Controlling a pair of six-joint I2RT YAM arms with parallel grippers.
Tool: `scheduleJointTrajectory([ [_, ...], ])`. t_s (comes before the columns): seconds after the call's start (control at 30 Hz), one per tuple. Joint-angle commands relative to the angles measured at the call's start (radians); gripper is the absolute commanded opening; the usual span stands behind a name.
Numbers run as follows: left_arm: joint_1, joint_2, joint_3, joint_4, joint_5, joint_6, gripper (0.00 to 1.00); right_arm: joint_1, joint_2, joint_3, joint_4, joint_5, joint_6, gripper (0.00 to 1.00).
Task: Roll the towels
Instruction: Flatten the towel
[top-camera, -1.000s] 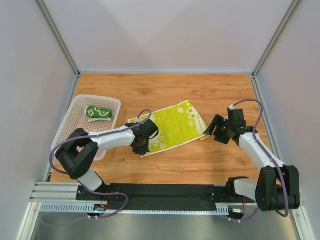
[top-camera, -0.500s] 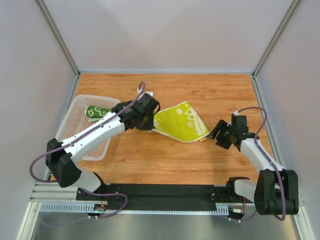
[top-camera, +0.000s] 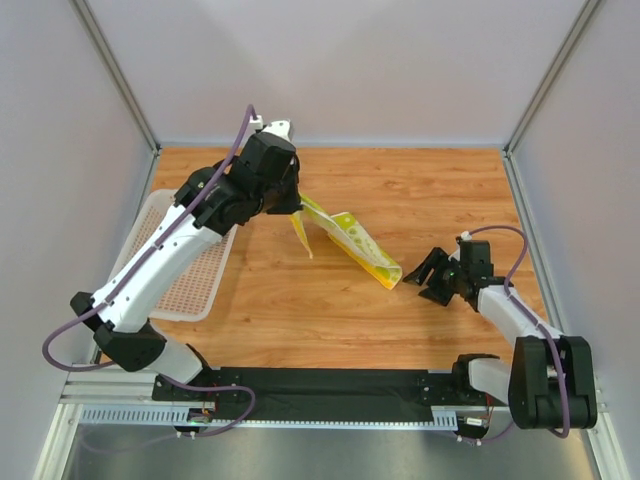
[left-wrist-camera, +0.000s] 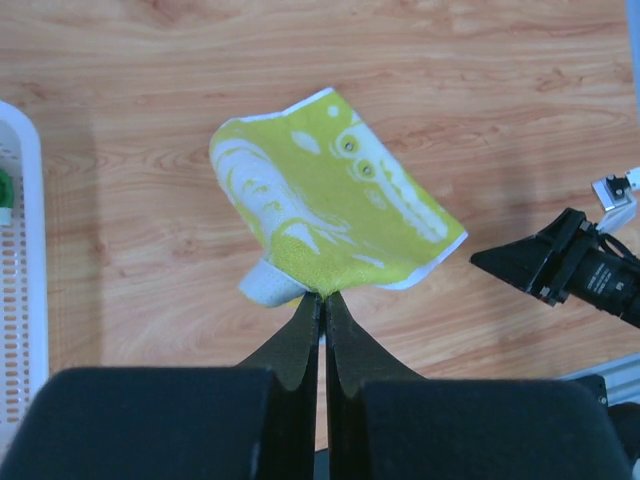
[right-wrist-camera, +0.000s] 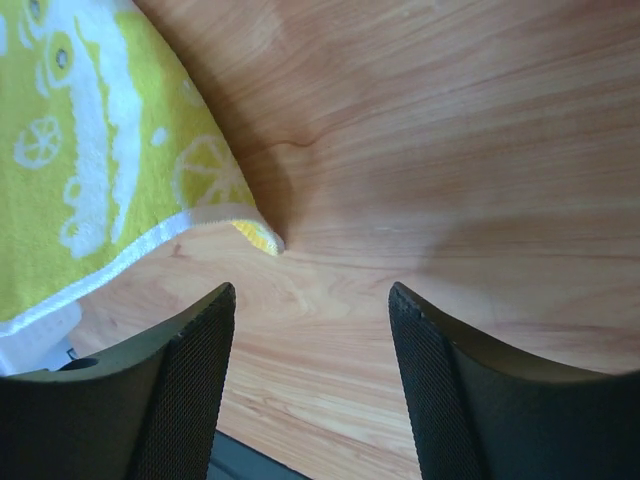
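Top external view: the left tool is high over the far-left part of the surface, pressed together on one corner of the yellow towel. The cloth hangs from it in a narrow slanting band, its long axis running down and to the right. Its low end lies near the right tool, which is spread, empty and low to the wood, and so is the nearer arm to that free end. The left arm covers much of the basket, and no green towel can be seen there. Left wrist view: the fingers pinch the towel's edge. The cloth drapes below with one corner curled under. A sliver of green at the frame's left edge, inside the basket, is too cut off to judge. Right wrist view: the spread fingers frame bare wood, and the towel's white-hemmed corner lies ahead and to the left, clear of both. That corner rests on the surface.
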Motion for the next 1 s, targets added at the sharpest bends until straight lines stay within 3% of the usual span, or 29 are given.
scheduleJointTrajectory([
  [0.0, 0.008, -0.029, 0.032, -0.045, -0.028, 0.039, 0.00, 0.004, -0.038, 0.006, 0.063, -0.056, 0.027, 0.65],
  [0.1, 0.008, -0.090, -0.003, -0.016, -0.050, 0.043, 0.00, 0.009, -0.055, 0.003, 0.072, -0.073, 0.030, 0.65],
  [0.3, 0.012, -0.100, -0.028, -0.047, -0.062, 0.034, 0.00, 0.182, -0.072, -0.003, 0.121, -0.024, 0.064, 0.67],
  [0.5, 0.012, -0.124, -0.083, -0.022, -0.054, 0.020, 0.00, 0.242, -0.013, -0.029, 0.216, -0.024, 0.069, 0.66],
  [0.73, 0.017, -0.129, -0.091, -0.033, -0.057, 0.020, 0.00, 0.316, 0.233, 0.011, 0.315, -0.006, 0.014, 0.65],
  [0.97, 0.034, -0.149, -0.108, -0.033, -0.060, 0.025, 0.00, 0.362, 0.333, 0.060, 0.350, 0.023, 0.003, 0.59],
])
